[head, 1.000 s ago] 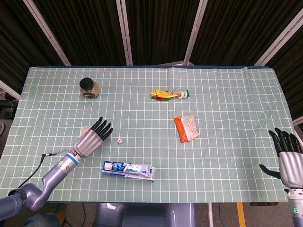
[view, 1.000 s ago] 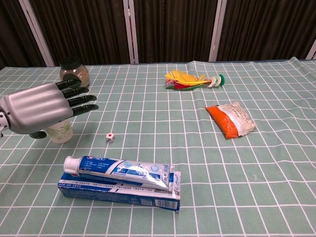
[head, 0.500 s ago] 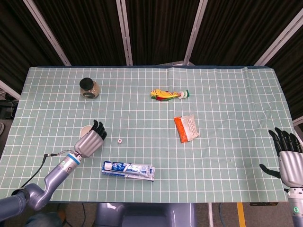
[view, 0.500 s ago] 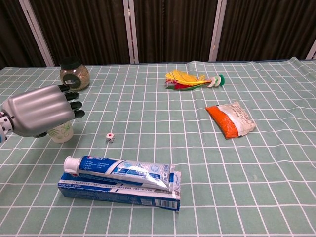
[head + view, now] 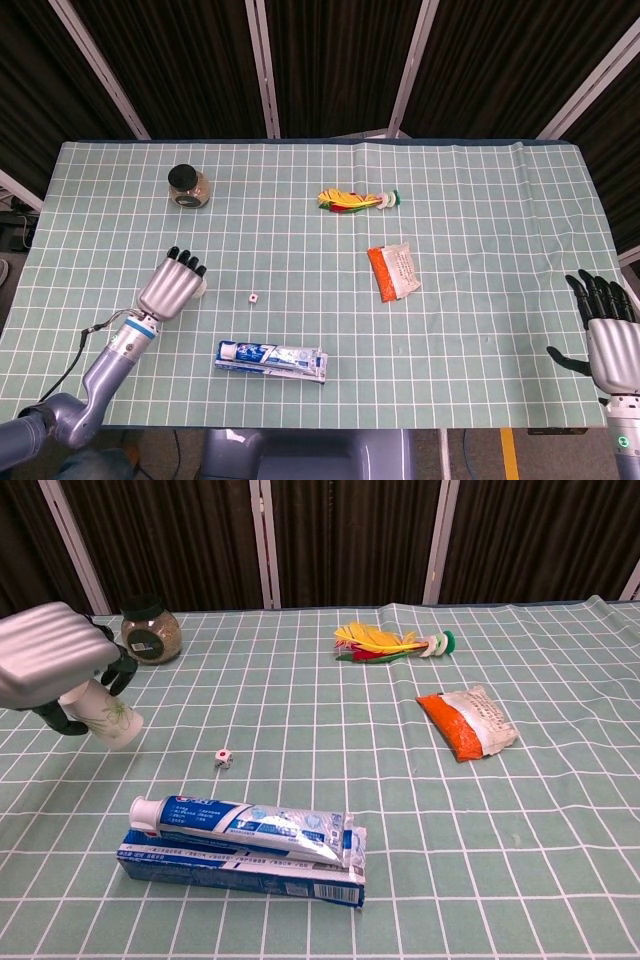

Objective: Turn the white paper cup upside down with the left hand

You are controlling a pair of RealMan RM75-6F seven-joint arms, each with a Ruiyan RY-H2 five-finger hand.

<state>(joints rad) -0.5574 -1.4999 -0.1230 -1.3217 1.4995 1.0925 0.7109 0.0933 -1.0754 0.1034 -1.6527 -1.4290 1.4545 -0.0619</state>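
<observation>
My left hand [image 5: 170, 286] [image 5: 48, 666] grips the white paper cup [image 5: 104, 716], which carries a green leaf print. In the chest view the cup is lifted off the green checked cloth and tilted, its lower end pointing down to the right. From the head view only a sliver of the cup [image 5: 201, 288] shows beside the fingers; the rest is hidden under the hand. My right hand [image 5: 611, 335] hangs open at the table's right front corner, holding nothing.
A toothpaste tube on its box [image 5: 245, 845] lies near the front. A small die [image 5: 224, 758] sits right of the cup. A dark-lidded jar [image 5: 151, 630], a colourful feathered toy [image 5: 385, 640] and an orange snack packet [image 5: 466, 721] lie farther back and right.
The left hand closed its fingers around the cup, then lifted it off the cloth and tilted it, moving left. The right hand stayed still.
</observation>
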